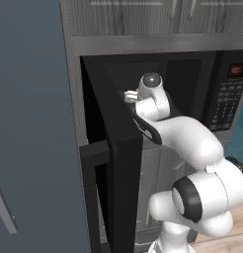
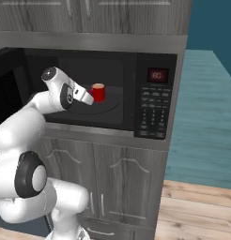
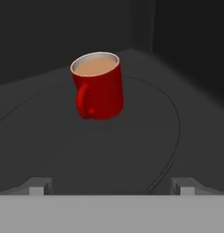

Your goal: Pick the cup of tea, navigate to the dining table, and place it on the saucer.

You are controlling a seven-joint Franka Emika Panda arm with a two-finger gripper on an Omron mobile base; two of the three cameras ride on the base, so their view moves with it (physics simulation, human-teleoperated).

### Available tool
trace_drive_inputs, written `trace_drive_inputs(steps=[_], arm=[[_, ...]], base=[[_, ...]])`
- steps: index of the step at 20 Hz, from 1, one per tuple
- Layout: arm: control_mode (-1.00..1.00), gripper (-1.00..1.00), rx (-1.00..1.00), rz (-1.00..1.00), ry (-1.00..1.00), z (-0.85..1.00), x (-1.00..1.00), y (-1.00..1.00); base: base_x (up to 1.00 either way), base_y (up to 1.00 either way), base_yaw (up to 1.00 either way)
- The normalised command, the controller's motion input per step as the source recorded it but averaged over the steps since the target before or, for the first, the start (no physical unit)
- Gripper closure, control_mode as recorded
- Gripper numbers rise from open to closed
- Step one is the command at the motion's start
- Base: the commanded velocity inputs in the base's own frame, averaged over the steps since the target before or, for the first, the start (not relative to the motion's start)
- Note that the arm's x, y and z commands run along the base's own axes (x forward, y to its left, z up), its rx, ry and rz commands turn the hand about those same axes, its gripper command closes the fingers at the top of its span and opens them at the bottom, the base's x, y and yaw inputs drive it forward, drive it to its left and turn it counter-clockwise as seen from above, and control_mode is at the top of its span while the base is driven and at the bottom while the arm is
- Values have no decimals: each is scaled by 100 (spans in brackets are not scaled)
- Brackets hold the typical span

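Tea cup (image 3: 97,85) stands upright on the microwave's turntable (image 3: 145,145), handle angled left toward the gripper (image 3: 111,185), whose jaws are spread wide and empty, short of it. Best to advance level, straddle the body beside the handle, then close gently so nothing spills.

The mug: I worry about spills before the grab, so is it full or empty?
Filled. The hand view shows light brown tea near the rim of the upright red mug on the microwave turntable.
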Motion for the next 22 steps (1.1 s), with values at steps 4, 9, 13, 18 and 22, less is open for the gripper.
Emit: trace_drive_inputs(steps=[4, 9, 13, 18, 22], arm=[[-100, -100, 0, 0, 0, -12, 23, 0], [-100, -100, 0, 0, 0, 0, 29, 0], [-100, -100, 0, 0, 0, 0, 29, 0], [-100, -100, 0, 0, 0, 5, 34, 0], [-100, -100, 0, 0, 0, 0, 34, 0]], base=[[0, 0, 0], [0, 0, 0], [0, 0, 0], [0, 0, 0], [0, 0, 0]])
